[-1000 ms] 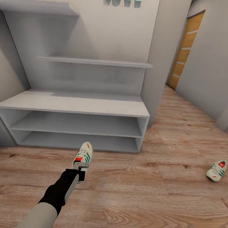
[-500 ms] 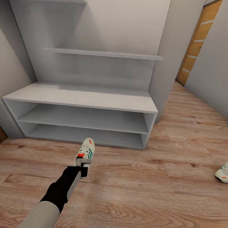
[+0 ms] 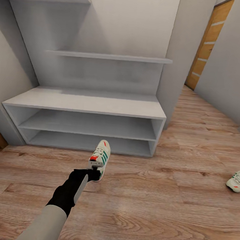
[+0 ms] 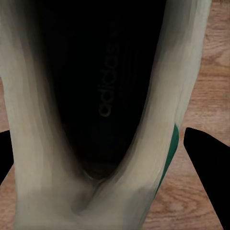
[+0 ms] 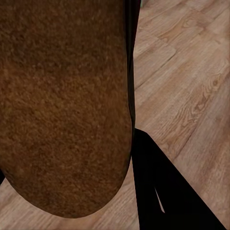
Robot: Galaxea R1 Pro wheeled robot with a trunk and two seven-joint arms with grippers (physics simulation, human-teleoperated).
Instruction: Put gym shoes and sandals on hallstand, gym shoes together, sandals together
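The left gripper (image 3: pixel 94 169) pinches a white sneaker (image 3: pixel 99 158) by its heel just in front of the grey shoe rack (image 3: pixel 88 105), while the right gripper (image 5: pixel 158 191) clamps a brown sandal (image 5: pixel 62 105) above the wood floor (image 3: pixel 164 209).

One word can be read: "adidas", printed faintly in grey along the dark insole (image 4: pixel 108 86) of the gym shoe (image 4: pixel 158 120) that is seen between the fingers of the left tool (image 4: pixel 115 158). No other text can be made out.
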